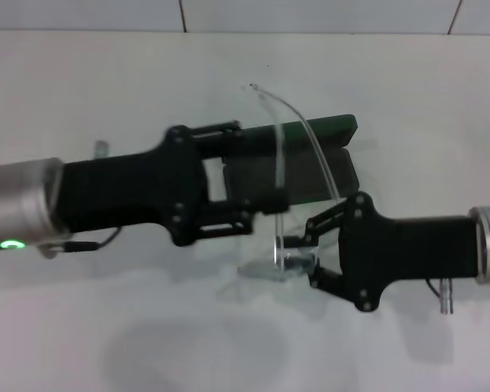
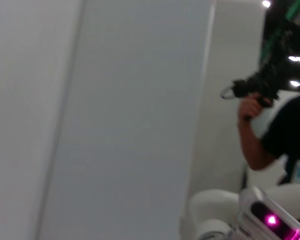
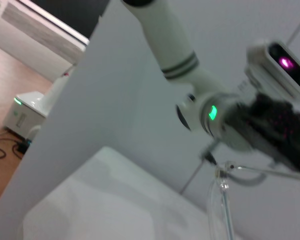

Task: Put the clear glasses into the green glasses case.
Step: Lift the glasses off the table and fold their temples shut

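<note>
The green glasses case (image 1: 331,126) lies open at the table's middle, green lid at the back, dark lining facing up. My left gripper (image 1: 257,167) reaches in from the left and hovers open well above the case. The clear glasses (image 1: 263,269) hang just in front of the case, lens low over the table, and their temple arms (image 1: 306,131) arch up over the lining. From the right, my right gripper (image 1: 298,251) is shut on the glasses. The right wrist view shows a clear temple arm (image 3: 223,200).
A white table (image 1: 106,73) carries the work, with a tiled wall behind it. In the left wrist view a person (image 2: 270,120) stands off to the side. The white left arm (image 3: 165,45) with its green light fills part of the right wrist view.
</note>
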